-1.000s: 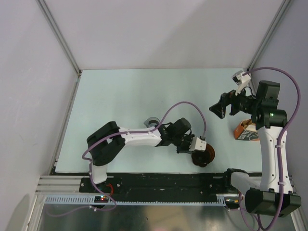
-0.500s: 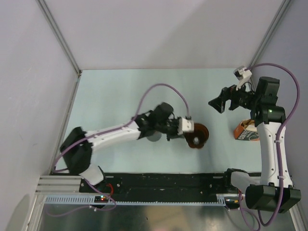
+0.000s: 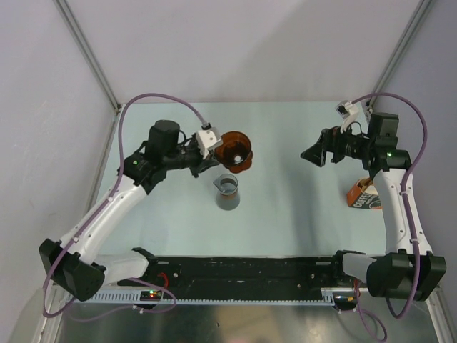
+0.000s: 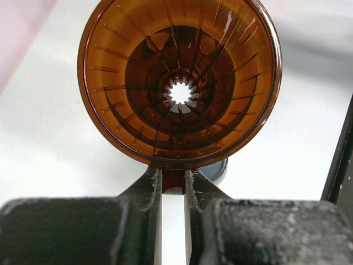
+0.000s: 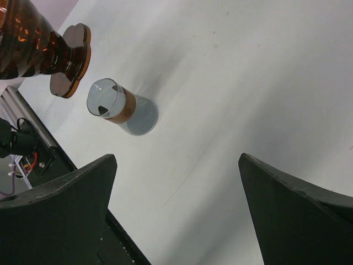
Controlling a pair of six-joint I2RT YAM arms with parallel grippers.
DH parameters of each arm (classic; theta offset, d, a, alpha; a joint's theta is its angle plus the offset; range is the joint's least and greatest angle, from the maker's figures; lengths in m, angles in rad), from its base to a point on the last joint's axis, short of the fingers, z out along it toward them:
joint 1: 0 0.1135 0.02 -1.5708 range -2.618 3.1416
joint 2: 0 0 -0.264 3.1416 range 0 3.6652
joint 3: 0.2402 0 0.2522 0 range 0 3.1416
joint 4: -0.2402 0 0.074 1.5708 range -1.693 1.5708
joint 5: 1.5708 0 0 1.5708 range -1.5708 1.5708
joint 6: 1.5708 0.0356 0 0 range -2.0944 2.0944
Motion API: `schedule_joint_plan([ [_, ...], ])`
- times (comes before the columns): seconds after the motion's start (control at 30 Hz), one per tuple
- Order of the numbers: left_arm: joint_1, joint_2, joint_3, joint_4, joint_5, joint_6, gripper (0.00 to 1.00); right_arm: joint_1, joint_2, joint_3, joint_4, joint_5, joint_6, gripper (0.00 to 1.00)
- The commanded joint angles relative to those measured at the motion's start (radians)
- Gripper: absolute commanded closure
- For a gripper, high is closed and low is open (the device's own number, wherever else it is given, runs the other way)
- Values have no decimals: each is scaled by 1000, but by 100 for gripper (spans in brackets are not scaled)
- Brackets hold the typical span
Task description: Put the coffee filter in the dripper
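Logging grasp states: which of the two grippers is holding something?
The left gripper: its fingers are clamped on the dripper, held off the table. The right gripper is open, with nothing between its fingers.

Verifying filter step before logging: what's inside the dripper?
Only its own ribs and the open drain hole. The left wrist view looks straight into the dripper, pinched at its handle by the left gripper, and no filter is in it. Its walls hide whatever lies behind.
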Motion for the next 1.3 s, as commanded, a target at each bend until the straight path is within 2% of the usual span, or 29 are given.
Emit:
schedule_joint_plan([
  [0.0,75,-55,-67,-69,11,24,100,14,25,4,32,-19,-8,1],
  [0.17,115,-61,-94,-101,23,84,100,34,47,4,18,-11,-52,1],
  [0.77,108,34,-93,-131,121,248,100,53,57,3,-10,1,-95,1],
  [1.27,108,59,-82,-177,112,285,99,51,50,-6,-12,-6,-102,1],
])
